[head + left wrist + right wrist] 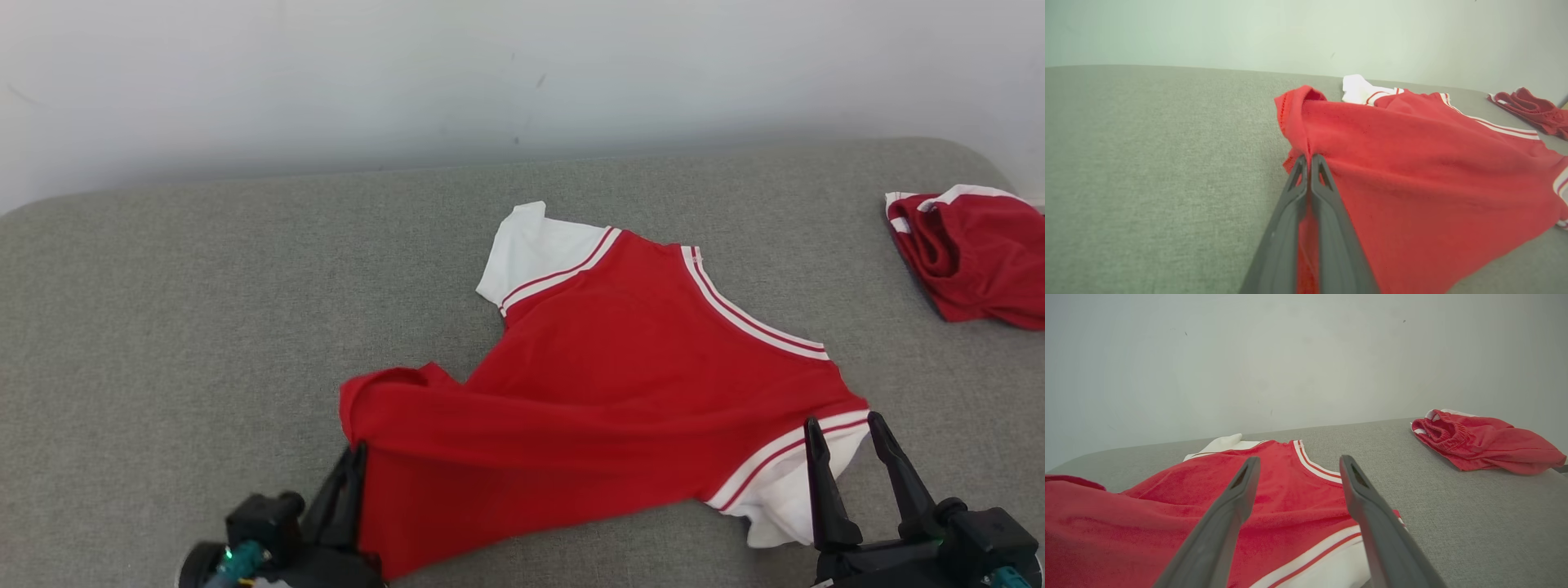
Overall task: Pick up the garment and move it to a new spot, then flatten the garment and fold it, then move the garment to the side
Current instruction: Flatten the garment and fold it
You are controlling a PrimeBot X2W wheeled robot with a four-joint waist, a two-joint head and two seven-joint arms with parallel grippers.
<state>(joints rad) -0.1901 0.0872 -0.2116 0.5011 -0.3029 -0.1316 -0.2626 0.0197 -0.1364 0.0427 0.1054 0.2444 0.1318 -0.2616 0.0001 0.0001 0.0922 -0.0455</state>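
The garment (620, 384) is a red shirt with white sleeves and white-striped trim, spread across the grey surface (163, 327). My left gripper (355, 457) is shut on the garment's red hem corner at the lower left, and the cloth is bunched up there. In the left wrist view the left gripper (1308, 159) has red fabric pinched between its fingers, with the garment (1412, 163) stretching away to the right. My right gripper (845, 429) stands open above the near white sleeve. The right wrist view shows the right gripper (1298, 469) wide apart over the garment (1274, 506).
A second red garment (980, 253) lies crumpled at the far right, shown as the second red garment (1482, 441) in the right wrist view. A pale wall (490, 73) rises behind the grey surface. Bare grey fabric stretches to the left.
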